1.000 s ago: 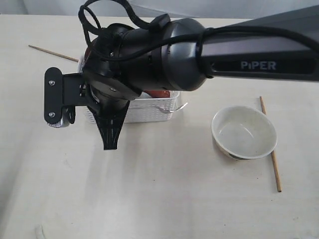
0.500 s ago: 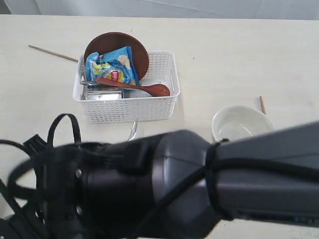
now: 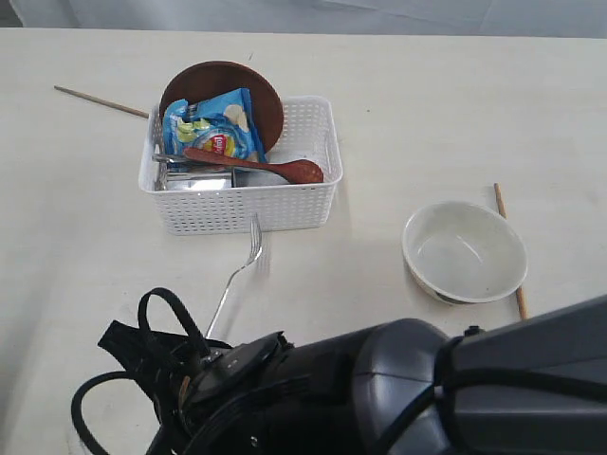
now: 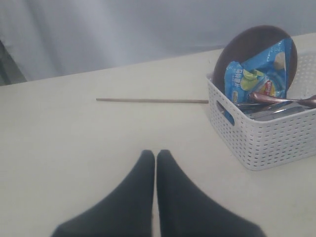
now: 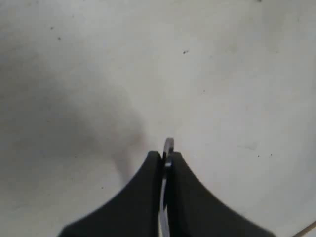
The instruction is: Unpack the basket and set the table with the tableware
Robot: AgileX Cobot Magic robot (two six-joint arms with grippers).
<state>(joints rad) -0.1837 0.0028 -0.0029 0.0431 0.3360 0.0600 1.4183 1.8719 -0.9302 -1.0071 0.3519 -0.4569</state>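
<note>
Gripping the steel fork by its handle with the right gripper, jaws pinching tight on the thin metal strip. Pointing the fork's tines toward the basket, tips just beside its near wall. Failing to tell whether the fork is touching the table. Blocking the bottom of the exterior view with the right arm.

Hovering the left gripper over bare table, jaws pressing together, gripping nothing.

Seeing the basket sitting on the table left of centre, holding:
- a brown plate leaning on edge at the far wall
- a blue snack bag propped in front of the plate
- a wooden spoon lying across steel pieces, too jumbled to sort

Seeing a white bowl standing upright on the table, right of the basket and well apart from it. Noting a chopstick lying along the bowl's right side, partly hidden behind it. Noting a second chopstick lying on the table off the basket's far left corner.
</note>
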